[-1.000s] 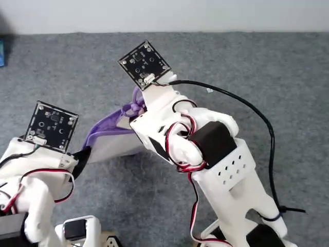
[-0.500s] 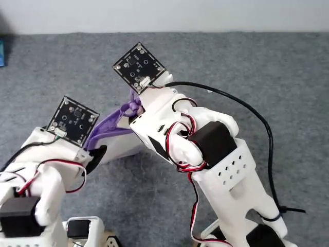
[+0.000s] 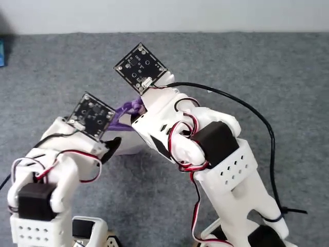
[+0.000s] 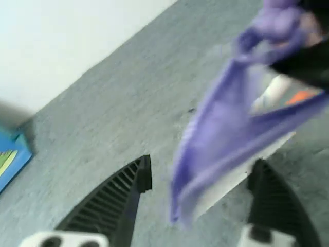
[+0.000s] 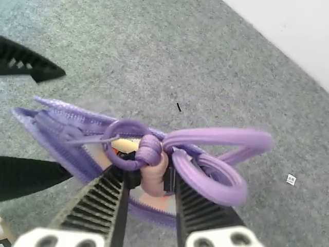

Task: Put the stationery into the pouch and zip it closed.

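The purple zip pouch [image 3: 123, 110] hangs lifted between the two arms, and its pale body [image 3: 128, 146] sags toward the grey mat. My right gripper [image 5: 149, 175] is shut on the pouch [image 5: 56, 123] at its knotted end, beside the zip pull ring [image 5: 123, 144] and the looped purple cord [image 5: 216, 154]. Something orange shows inside the pouch. My left gripper [image 4: 200, 164] is open, with one black finger on each side of the pouch's [image 4: 221, 139] other end and not touching it. From above, the left gripper [image 3: 114, 144] sits below its camera board.
A grey mat [image 3: 267, 67] covers the table up to a white wall at the back. A blue object [image 3: 2, 51] lies at the far left edge. A black cable [image 3: 257, 118] runs along the right arm. A small white scrap [image 5: 291, 179] lies on the mat.
My left arm has swung slightly down and to the right, bringing its open fingers around the pouch's free end. The right arm has held the pouch almost still.
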Tool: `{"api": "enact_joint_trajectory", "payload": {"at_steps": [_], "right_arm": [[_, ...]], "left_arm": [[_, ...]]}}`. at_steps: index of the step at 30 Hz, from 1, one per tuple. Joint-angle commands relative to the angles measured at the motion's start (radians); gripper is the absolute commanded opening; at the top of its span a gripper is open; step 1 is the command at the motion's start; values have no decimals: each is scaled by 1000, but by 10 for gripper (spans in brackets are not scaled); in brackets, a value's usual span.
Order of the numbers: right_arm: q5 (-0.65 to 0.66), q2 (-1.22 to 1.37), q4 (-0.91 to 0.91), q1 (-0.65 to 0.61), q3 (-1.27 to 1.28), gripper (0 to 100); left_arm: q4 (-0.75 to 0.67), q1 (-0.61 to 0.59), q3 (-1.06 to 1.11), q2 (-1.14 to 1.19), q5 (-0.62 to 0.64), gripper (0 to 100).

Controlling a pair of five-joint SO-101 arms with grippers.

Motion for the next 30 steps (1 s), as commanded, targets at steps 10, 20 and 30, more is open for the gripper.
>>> {"api": "enact_joint_trajectory", "payload": {"at_steps": [10,20,30], "right_arm": [[12,1,-30,59,6,7],[14,2,-30,97,6,7],[144,70,-113,70,5,7]], "left_arm": [[-87,44,-10,-12,32,13],[-35,58,-7,-12,103,12],[-38,201,-5,-12,69,16]]}}
